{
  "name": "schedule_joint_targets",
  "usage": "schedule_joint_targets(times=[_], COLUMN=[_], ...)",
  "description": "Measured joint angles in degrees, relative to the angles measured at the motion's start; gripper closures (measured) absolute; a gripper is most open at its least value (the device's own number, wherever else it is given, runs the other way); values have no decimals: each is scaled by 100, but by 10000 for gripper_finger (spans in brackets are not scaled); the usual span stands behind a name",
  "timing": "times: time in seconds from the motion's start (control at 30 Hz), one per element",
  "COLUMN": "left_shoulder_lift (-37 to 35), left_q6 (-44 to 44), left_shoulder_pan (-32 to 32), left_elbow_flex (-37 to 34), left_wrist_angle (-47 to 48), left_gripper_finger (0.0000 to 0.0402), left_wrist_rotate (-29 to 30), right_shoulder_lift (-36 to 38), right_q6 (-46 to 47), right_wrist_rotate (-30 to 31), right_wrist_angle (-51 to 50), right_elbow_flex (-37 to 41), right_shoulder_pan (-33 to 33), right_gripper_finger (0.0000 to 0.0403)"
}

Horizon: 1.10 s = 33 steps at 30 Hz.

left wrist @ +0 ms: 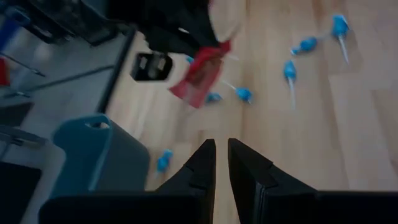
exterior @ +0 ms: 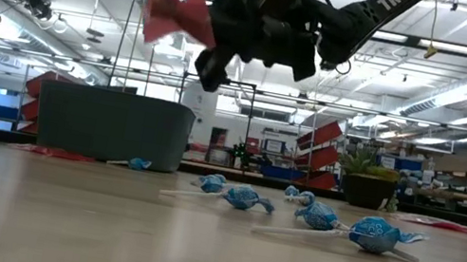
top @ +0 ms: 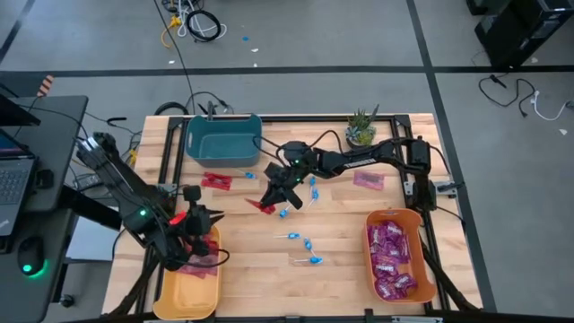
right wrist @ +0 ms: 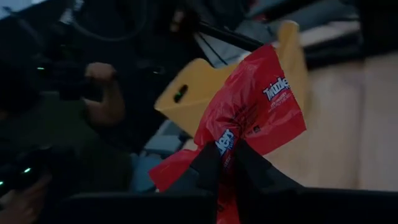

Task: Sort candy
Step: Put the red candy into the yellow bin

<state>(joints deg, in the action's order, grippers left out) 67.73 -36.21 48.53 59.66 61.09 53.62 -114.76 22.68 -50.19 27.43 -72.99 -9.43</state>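
Note:
My right gripper [top: 272, 199] hangs over the middle of the table, shut on a flat red packet [top: 262, 206] that is high above the wood in the low view [exterior: 177, 15]. My left gripper [top: 215, 218] hovers over the far end of the yellow bin [top: 170, 296]; its fingers [left wrist: 221, 165] are shut with nothing between them. One more red packet lies by the teal bin [top: 222, 136]. Several blue lollipops [top: 311, 260] lie scattered at the table's centre. A pink packet [top: 368, 179] lies near the right arm. Purple packets fill the orange bin [top: 369, 260]. My right gripper pinches the red packet between its two fingers, partway along one edge [right wrist: 225, 144]. The fingers come at it about level, from the table's right. The packet is lifted clear and fans out beyond the fingertips, one crumpled end [right wrist: 168, 174] trailing to the side.
A small potted plant [top: 361, 128] stands at the far edge. The teal bin is at the far left, the yellow bin at the near left and the orange bin at the near right. Bare wood lies between the lollipops and the near edge.

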Motion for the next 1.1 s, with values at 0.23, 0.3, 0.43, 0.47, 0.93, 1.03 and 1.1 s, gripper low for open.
schedule_joint_targets(times=[0.23, 0.3, 0.43, 0.47, 0.93, 1.03, 1.1], left_shoulder_lift=[56, 56, 56, 56, 109, 109, 109], left_q6=[4, 4, 6, 18, 1207, 1213, 1205], left_shoulder_pan=[-14, -15, -20, -34, -170, -198, -267], left_elbow_flex=[0, 0, -2, -4, -4, -4, -4], left_wrist_angle=[-123, -139, -246, -356, -1976, -2125, -2165], left_gripper_finger=[347, 339, 321, 316, 282, 282, 282], left_wrist_rotate=[374, 386, 501, 501, 154, 211, 219], right_shoulder_lift=[2, 2, 2, 2, 2, 2, 2], right_q6=[288, 273, -244, -448, -1546, -1560, -1614], right_wrist_rotate=[-418, -461, -420, -342, 100, 66, 66], right_wrist_angle=[1165, 1437, 1580, 1567, 1606, 1584, 1581], right_elbow_flex=[-4, -4, -4, -4, -4, -4, -4], right_shoulder_pan=[282, 371, 526, 564, 798, 808, 821], right_gripper_finger=[379, 379, 379, 379, 385, 385, 386])
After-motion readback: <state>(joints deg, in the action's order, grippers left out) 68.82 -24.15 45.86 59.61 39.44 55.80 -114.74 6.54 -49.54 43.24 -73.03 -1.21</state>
